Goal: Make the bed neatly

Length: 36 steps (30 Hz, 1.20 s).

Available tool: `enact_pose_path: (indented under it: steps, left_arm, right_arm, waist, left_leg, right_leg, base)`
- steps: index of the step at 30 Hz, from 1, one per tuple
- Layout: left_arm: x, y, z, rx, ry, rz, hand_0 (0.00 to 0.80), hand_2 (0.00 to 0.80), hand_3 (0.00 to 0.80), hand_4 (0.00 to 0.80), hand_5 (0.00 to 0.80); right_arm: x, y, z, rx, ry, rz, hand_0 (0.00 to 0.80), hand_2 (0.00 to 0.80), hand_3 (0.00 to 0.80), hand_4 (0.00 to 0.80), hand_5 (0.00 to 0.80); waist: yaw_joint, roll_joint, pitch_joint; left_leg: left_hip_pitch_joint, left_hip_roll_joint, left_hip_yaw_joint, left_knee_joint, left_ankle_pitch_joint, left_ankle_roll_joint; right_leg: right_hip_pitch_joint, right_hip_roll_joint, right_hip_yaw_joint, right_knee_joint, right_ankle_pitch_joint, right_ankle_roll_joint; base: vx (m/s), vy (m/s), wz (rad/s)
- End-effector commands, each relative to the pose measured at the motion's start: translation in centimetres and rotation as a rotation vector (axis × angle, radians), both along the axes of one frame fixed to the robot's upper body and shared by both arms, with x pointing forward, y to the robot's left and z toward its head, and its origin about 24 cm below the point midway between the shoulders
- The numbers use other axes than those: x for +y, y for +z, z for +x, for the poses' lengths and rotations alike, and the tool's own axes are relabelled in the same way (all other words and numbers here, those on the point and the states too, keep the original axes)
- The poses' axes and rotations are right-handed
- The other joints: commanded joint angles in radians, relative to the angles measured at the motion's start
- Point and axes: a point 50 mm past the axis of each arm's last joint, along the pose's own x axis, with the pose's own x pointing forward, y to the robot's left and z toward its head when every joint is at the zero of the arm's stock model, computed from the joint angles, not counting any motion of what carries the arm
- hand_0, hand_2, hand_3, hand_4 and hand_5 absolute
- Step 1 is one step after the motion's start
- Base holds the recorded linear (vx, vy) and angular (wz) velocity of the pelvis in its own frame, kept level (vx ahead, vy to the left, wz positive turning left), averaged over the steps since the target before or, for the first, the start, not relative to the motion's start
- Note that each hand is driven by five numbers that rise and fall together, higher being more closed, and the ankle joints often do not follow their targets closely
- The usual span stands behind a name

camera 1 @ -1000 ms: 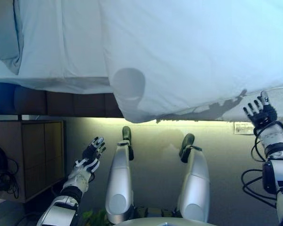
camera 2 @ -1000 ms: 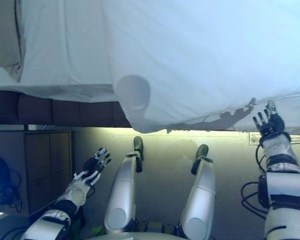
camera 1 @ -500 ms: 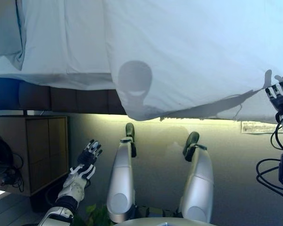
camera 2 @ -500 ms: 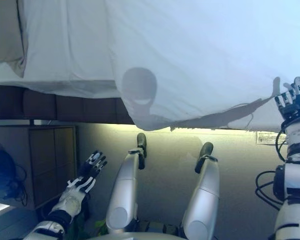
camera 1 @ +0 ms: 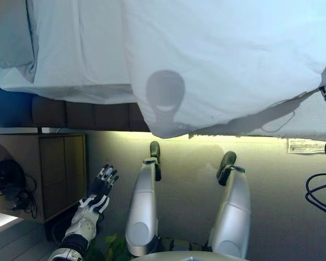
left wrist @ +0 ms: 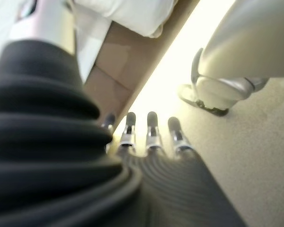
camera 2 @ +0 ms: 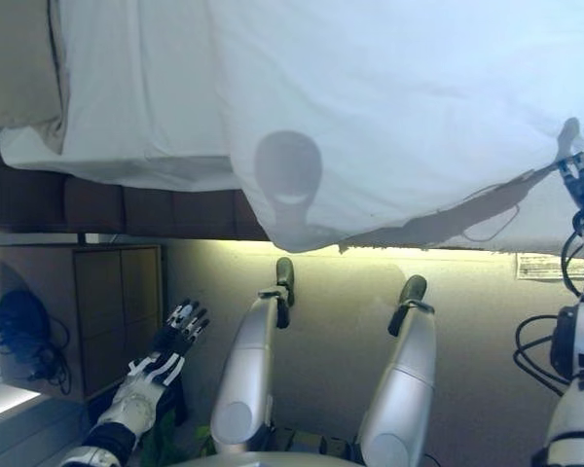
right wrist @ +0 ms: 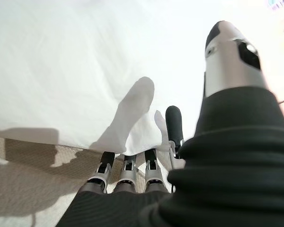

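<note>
Bed [camera 1: 98, 92] fills the far side of the scene, long edge facing the robot. White duvet [camera 2: 399, 107] covers most of it and droops over that near edge in a rounded corner flap, hanging in front of the dark bed base [camera 1: 81, 114]. Toward the robot's left of the duvet the lighter sheet [camera 1: 76, 49] is exposed, and a pillow [camera 2: 19, 68] sits at that far left end of the bed. Below the pillow end, a wooden nightstand [camera 1: 49, 174] stands on the carpet [camera 2: 477, 370] against the bed base, with a dark bundle of cords on its left side. A small white label [camera 1: 307, 145] lies on the carpet just under the bed edge on the robot's right. Right hand [camera 2: 582, 170] is up at the duvet's hanging edge on the right end of the bed, fingers [right wrist: 128, 166] straight and spread, holding nothing; contact with the cloth unclear. Left hand [camera 1: 100, 187] is low, well clear of the bed, beside the nightstand, fingers [left wrist: 151, 130] extended and relaxed, empty.
</note>
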Motion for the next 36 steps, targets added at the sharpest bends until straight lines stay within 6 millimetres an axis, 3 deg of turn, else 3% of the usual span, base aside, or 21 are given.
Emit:
enact_pose_path:
  steps: [1,21,23,36]
  left_arm:
    - [1.3,-0.7,-2.5,0.033,0.009,0.027,0.0,0.0,0.0,0.0,0.0]
    - [1.8,-0.4,-2.2,0.026,0.027,0.033,0.0,0.0,0.0,0.0,0.0]
    - [1.9,-0.5,-2.2,0.034,0.03,0.039,0.0,0.0,0.0,0.0,0.0]
    - [2.5,-0.6,-1.6,0.053,0.035,0.084,0.0,0.0,0.0,0.0,0.0]
  right_arm:
    - [0.0,7.4,-0.5,-0.249,0.01,-0.206,0.8,0.8,0.8,0.8,0.8]
    - [0.1,6.7,-0.6,-0.209,0.089,-0.295,0.8,0.8,0.8,0.8,0.8]
    - [0.3,6.1,-0.3,-0.193,0.111,-0.29,0.8,0.8,0.8,0.8,0.8]
    - [2.3,0.0,0.7,-0.113,0.295,-0.209,0.8,0.8,0.8,0.8,0.8]
  waist:
    - [-0.011,0.01,-0.001]
    - [-0.005,-0.01,-0.002]
    - [-0.004,-0.019,-0.002]
    - [0.013,-0.095,-0.077]
  left_leg:
    - [-0.006,-0.002,-0.021,0.029,-0.018,0.051]
    - [0.105,-0.005,0.0,-0.033,-0.006,0.048]
    - [0.115,-0.007,0.004,-0.049,0.019,0.055]
    - [0.316,-0.004,0.023,-0.177,0.036,0.048]
  right_leg:
    - [-0.002,0.004,-0.013,-0.004,0.034,-0.021]
    - [0.119,0.002,-0.04,-0.122,0.077,-0.005]
    - [0.135,0.002,-0.048,-0.152,0.109,-0.011]
    - [0.376,-0.001,-0.095,-0.357,0.17,0.034]
  base:
    - [-0.033,0.041,-0.01]
    - [-0.062,0.044,-0.01]
    - [-0.142,0.061,-0.02]
    - [0.0,0.053,-0.01]
